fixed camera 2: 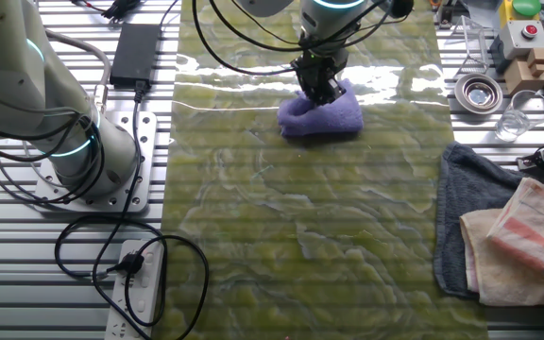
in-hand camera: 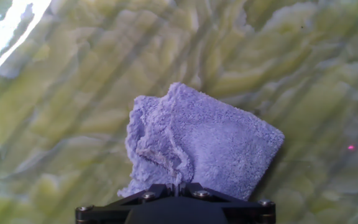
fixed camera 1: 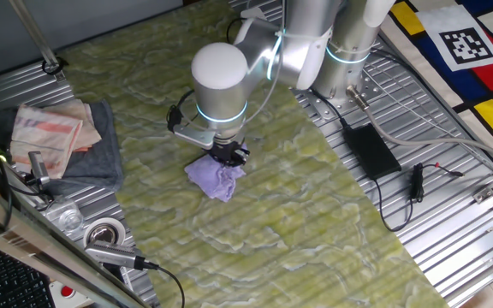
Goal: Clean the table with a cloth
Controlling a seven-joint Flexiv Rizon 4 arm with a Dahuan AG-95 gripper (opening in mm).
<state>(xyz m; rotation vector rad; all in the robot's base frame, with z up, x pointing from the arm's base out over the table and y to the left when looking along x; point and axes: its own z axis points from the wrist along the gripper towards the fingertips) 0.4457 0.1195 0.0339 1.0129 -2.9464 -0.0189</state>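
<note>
Looking down the fingers, your claw (in-hand camera: 178, 184) is pinched right down on the near edge of the purple cloth (in-hand camera: 197, 146), with the fabric bunched into a ridge where the tips meet. You only get the black base of the claw at the bottom of the hand view, so the fingertips themselves are mostly buried in the fluff.

From one fixed view the cloth (fixed camera 1: 216, 178) sits crumpled on the yellow-green marbled table (fixed camera 1: 315, 214), roughly mid-table, directly under the arm's white wrist, with the black claw (fixed camera 1: 228, 156) showing below it. The other fixed view shows the cloth (fixed camera 2: 321, 117) as a folded lump near the far end of the table (fixed camera 2: 300, 236), with glare streaking the surface just beside it.

Off to the side there's a grey towel (fixed camera 2: 470, 222) with folded rags (fixed camera 2: 522, 246) on top, partly cut off by the frame edge.
</note>
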